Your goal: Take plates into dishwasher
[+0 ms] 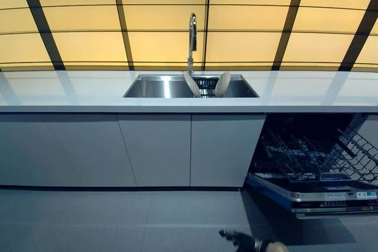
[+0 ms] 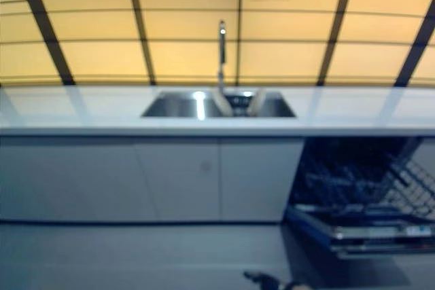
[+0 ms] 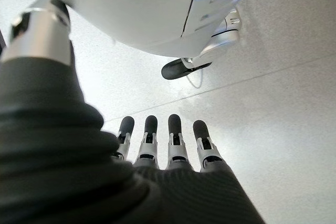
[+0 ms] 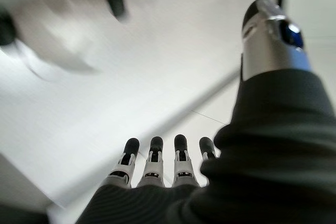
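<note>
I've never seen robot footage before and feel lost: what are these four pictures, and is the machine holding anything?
It is a two-legged robot with two arms. Two pictures come from cameras in its head: they show a counter with a sink under a tap, two plates standing in the sink, and an open dishwasher at lower right. The other two come from wrist cameras. The left hand and right hand hang over the floor, fingers straight, holding nothing.

A tall faucet [image 1: 192, 36] rises behind the steel sink [image 1: 155, 87] set in the white tabletop [image 1: 71, 90], above grey cabinet doors [image 1: 155, 149] and grey floor [image 1: 106, 219].
</note>
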